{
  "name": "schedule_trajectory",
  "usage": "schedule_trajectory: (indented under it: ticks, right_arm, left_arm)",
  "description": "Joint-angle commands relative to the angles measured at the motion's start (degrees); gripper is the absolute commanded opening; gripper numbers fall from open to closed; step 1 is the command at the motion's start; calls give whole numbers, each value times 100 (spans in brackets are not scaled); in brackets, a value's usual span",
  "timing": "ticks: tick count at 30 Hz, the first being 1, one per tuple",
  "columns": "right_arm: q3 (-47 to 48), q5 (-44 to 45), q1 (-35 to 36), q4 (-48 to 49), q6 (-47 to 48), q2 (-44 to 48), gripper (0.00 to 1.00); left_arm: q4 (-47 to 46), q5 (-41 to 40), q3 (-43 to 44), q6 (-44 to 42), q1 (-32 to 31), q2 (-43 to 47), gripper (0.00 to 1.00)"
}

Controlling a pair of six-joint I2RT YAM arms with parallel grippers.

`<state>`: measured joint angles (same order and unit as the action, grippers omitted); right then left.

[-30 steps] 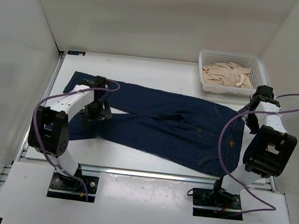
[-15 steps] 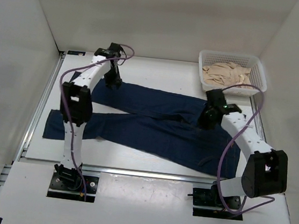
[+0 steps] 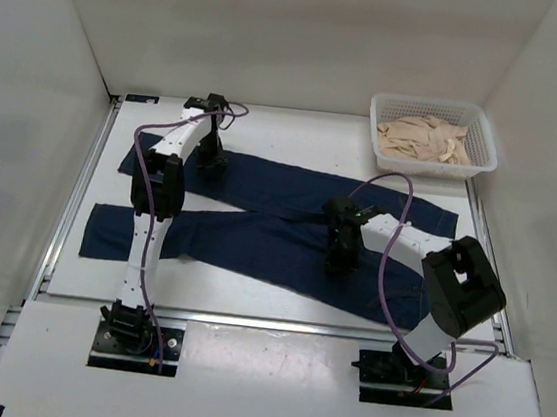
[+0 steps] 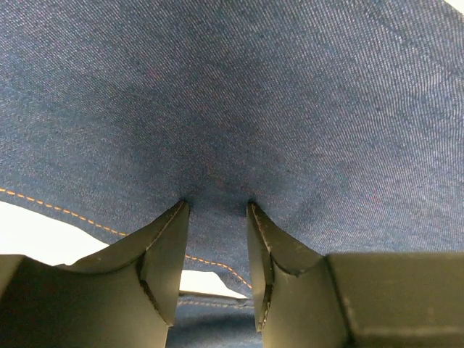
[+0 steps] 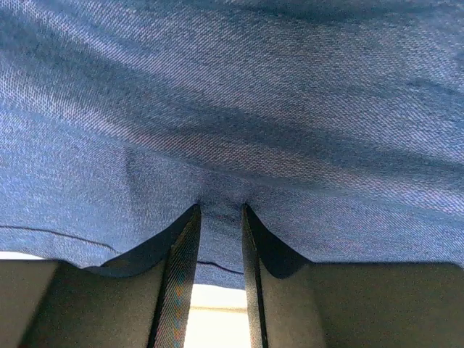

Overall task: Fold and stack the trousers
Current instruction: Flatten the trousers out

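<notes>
Trousers point(image 3: 255, 236) lie spread flat on the table point(image 3: 268, 127), left of the basket point(image 3: 429, 166) and a little nearer the arm bases. The waist end is closest to the basket and both legs run away from it.

The step in hand looks like the first fold, with each gripper taking hold of cloth. The left gripper point(image 3: 210, 152) is down on the leg level with the basket, far out from it. Its fingers point(image 4: 165, 243) are drawn in on a small ridge of denim. The right gripper point(image 3: 341, 256) pinches the other leg near the seat, much closer to the basket, its fingers point(image 5: 181, 261) also nipped on a narrow pleat.

To fold well, both pinches should probably rise together and at the same height, so the cloth hangs taut between them rather than sagging. Neither bite looks deep, so a slow lift would guard against slipping. I cannot tell whether one layer or two is caught.

The left arm is stretched nearly straight away from its base, wrist bent down. The right arm is folded at the elbow, reaching sideways toward the middle of the table with its gripper pointing down.
</notes>
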<state>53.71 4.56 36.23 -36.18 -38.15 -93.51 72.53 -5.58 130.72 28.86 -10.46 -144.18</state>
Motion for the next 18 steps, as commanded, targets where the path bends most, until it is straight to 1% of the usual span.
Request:
schedule_trajectory:
  ticks: [1,6,10,11,12,13,14,15,16,17,18]
  right_arm:
    - [-203,-182,322,-90,-140,-97,34]
    - [-318,-245,1104,-844,-192,78,34]
    - [-292,-17,1386,-1390,-254,219,34]
    - [-204,306,1387,-1557,-254,307,34]
    - [-55,570,1387,-1985,-254,360,34]
    - [303,842,1387,-2198,-254,552,34]
    - [515,1141,1326,-2417,-333,667,37]
    - [717,1396,1238,-2733,-333,772,41]
    - [902,1668,1116,-2840,-333,965,55]
    - [1182,1723,836,-2902,-272,1054,62]
    - [1255,1724,685,-2903,-220,1203,68]
  left_arm:
    - [-29,223,654,-161,97,-478,49]
    - [-29,760,1359,-214,281,-813,50]
    - [-457,1418,1737,-214,483,-884,52]
    - [-511,1420,1816,-214,544,-884,53]
    - [-512,1472,1922,-214,545,-884,53]
    - [-582,1473,2001,-214,545,-884,54]
    - [-652,1473,2002,-214,597,-658,56]
    - [-748,1473,1880,-214,598,-481,65]
    - [-845,1473,1739,-214,598,-288,67]
    - [-916,1473,1494,-214,598,-95,69]
    - [-916,1473,1370,-267,598,281,75]
